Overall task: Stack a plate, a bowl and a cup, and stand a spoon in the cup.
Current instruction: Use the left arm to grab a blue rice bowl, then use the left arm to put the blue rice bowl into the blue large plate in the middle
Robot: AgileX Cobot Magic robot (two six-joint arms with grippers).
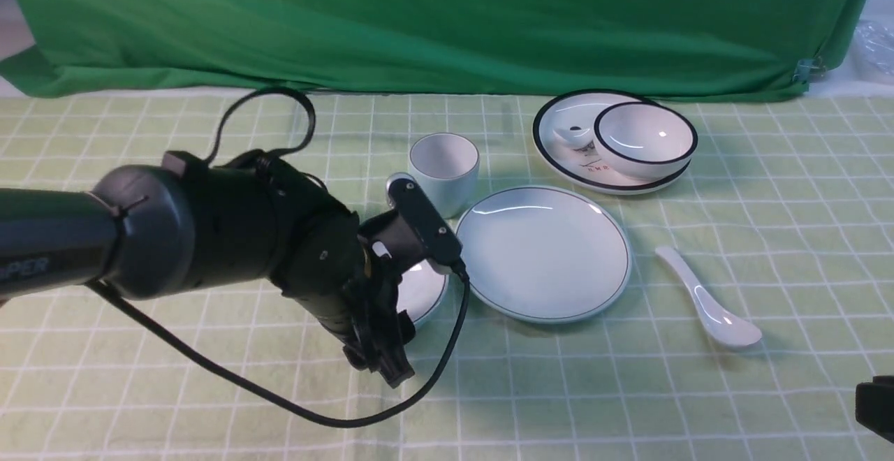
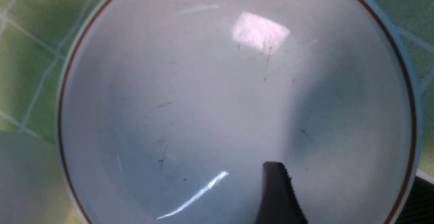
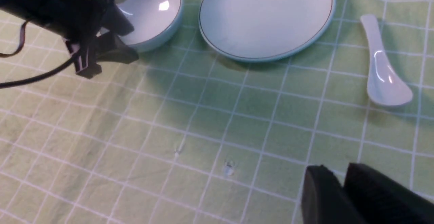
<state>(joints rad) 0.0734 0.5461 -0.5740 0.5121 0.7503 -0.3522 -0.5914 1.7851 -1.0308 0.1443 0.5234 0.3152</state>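
Note:
The pale blue-green bowl (image 1: 426, 293) sits on the cloth, mostly hidden behind my left arm, and it fills the left wrist view (image 2: 203, 98). My left gripper (image 1: 380, 349) is open and straddles the bowl's near rim. One finger (image 2: 278, 190) is inside the bowl, the other outside the rim. The plate (image 1: 545, 251) lies bare just right of the bowl. The cup (image 1: 443, 167) stands upright behind them. The white spoon (image 1: 709, 300) lies flat to the right of the plate. My right gripper (image 3: 334, 171) hovers high over bare cloth near the front, fingers together, holding nothing.
A white black-rimmed plate (image 1: 566, 147) carries a white black-rimmed bowl (image 1: 646, 136) at the back right. A green curtain (image 1: 447, 21) closes off the far side. The left arm's cable (image 1: 279, 394) loops over the cloth in front.

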